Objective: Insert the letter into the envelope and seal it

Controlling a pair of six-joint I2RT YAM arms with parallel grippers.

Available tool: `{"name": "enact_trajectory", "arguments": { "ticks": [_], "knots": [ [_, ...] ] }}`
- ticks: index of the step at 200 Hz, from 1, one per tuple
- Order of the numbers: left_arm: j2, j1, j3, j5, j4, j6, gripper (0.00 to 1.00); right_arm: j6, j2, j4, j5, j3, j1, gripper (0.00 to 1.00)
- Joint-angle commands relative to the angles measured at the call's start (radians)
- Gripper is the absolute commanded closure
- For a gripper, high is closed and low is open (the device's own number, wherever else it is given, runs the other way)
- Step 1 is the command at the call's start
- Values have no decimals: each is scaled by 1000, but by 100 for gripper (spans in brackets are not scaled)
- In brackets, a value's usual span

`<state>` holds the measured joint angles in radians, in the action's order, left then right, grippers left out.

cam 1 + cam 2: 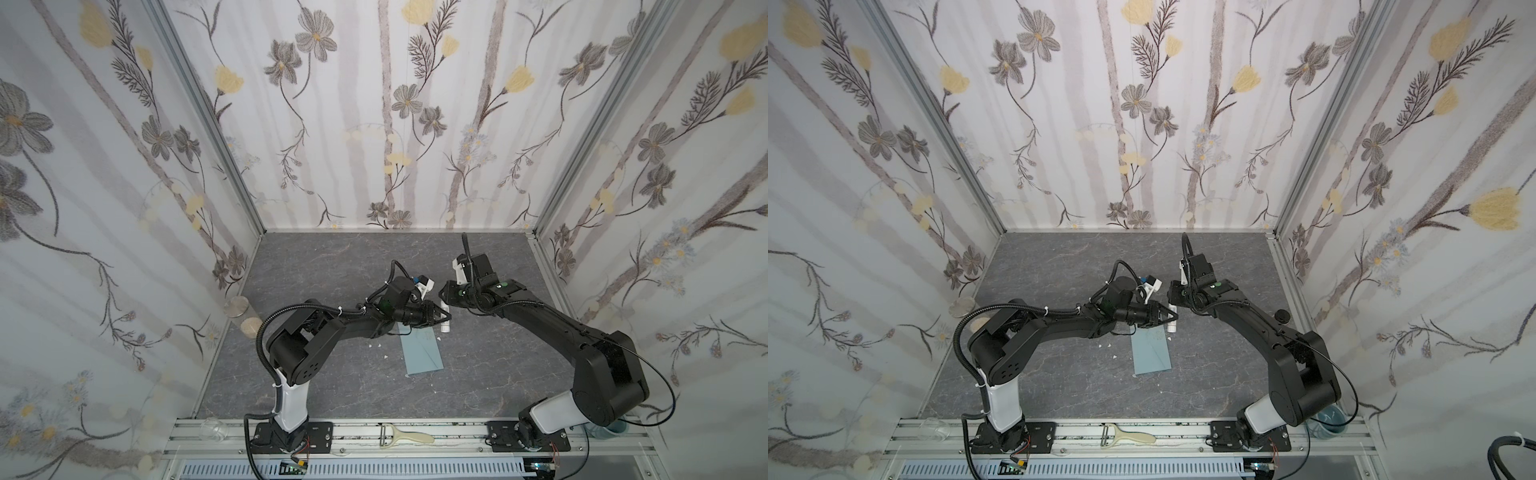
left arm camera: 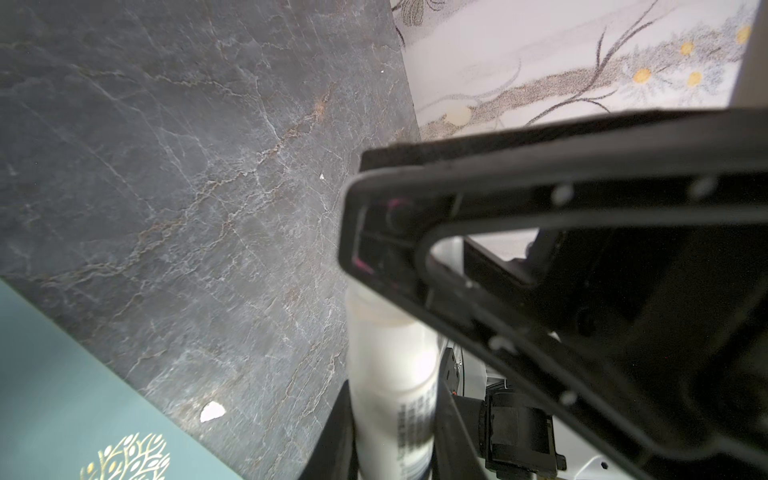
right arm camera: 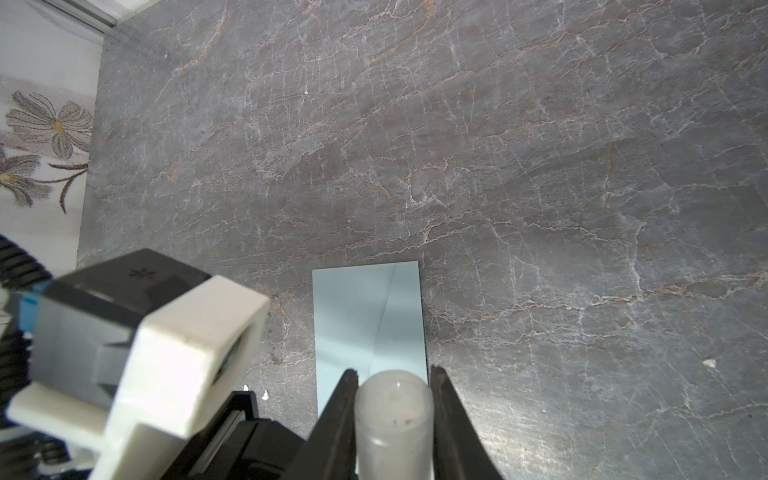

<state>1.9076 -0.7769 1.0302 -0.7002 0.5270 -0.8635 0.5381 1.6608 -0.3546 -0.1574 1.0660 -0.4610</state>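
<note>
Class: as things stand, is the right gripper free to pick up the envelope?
Probably not: the right gripper is shut on the glue stick, shared with the left gripper; the envelope itself lies exposed.

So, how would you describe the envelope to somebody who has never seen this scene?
Find the dark grey marbled table inside the flowered walls. Near its middle the envelope lies flat: the only blue-grey rectangle, far bigger than the white glue stick near its far corner.
</note>
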Motion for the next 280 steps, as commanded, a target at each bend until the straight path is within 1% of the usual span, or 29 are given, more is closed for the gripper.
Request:
{"name": "enact_trajectory", "arguments": {
  "ticks": [1,280],
  "knots": [
    [3,2,10,-11,39,1,100,-7,-3,25,13,-1,-3,73],
    [-2,18,24,-16,45,-5,100,-20,8,11,70,6,-37,73]
  ]
}}
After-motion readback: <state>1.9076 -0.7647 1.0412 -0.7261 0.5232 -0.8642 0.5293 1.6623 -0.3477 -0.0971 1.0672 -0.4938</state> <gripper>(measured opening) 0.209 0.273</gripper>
